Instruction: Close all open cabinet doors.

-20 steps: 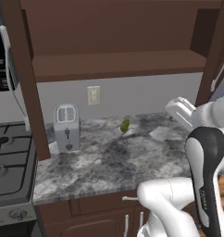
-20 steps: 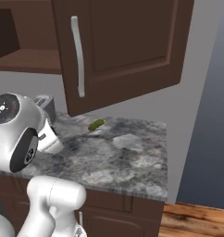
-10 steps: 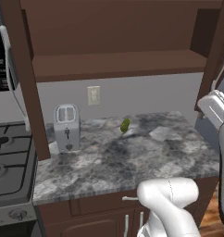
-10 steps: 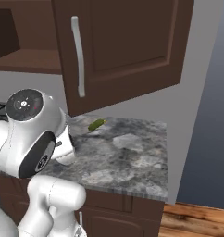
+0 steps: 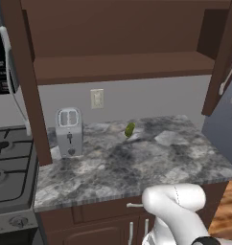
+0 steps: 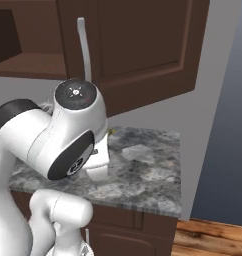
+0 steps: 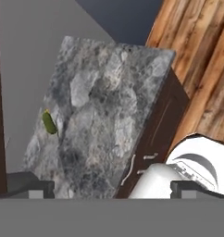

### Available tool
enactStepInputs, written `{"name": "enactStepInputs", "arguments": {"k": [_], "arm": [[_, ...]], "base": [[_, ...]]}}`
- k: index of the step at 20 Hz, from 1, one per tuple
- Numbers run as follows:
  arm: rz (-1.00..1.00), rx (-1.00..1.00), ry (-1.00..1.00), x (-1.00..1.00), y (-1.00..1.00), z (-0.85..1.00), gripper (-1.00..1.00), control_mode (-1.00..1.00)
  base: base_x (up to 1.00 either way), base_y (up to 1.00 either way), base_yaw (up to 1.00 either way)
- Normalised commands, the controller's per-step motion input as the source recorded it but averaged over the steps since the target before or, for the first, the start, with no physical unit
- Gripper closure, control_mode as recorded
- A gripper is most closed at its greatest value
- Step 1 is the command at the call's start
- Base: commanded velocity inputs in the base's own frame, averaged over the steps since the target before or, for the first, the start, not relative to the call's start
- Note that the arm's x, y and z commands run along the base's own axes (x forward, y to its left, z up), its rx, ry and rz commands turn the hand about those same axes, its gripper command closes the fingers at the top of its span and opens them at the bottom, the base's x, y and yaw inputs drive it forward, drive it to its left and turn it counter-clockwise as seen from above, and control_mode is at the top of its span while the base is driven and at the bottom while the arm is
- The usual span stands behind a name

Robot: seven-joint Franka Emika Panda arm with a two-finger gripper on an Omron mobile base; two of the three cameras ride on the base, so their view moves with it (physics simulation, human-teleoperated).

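Note:
The upper cabinet stands open, with its bare shelf (image 5: pixel 122 67) showing. Its left cabinet door (image 5: pixel 23 81) swings out edge-on, its silver bar handle (image 5: pixel 11 79) on the outer face. The right cabinet door (image 5: pixel 224 57) also hangs open over the counter's right end. Seen from the right base, that door (image 6: pixel 143 45) and its handle (image 6: pixel 84 47) rise behind my arm. My gripper (image 7: pixel 114 189) is open with nothing between its fingertips (image 7: pixel 33 187). It looks down from high above the counter's right end and touches neither door.
A grey stone counter (image 5: pixel 151 162) carries a silver toaster (image 5: pixel 69 131) at the left and a small green pickle (image 5: pixel 130 129) near the back wall. A stove (image 5: pixel 7 167) adjoins on the left. Wooden floor (image 7: pixel 197 60) lies right of the counter. My white wrist and forearm block much of the right base view.
My arm has swung up and to the right, out of the left base view, and looms larger in the right base view. Both cabinet doors stay where they were.

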Motion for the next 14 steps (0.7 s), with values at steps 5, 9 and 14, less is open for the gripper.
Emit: {"name": "enactStepInputs", "arguments": {"k": [5, 9, 14], "arm": [[0.08, 0.09, 0.03, 0.16, -0.44, 0.12, -1.0, -1.0], [0.23, 0.19, 0.0, 0.26, -0.31, 0.19, -1.0, -1.0], [0.21, 0.24, 0.0, 0.35, -0.19, 0.17, -1.0, -1.0]], "base": [[0.0, 0.0, 0.0], [0.0, 0.0, 0.0], [0.0, 0.0, 0.0]]}}
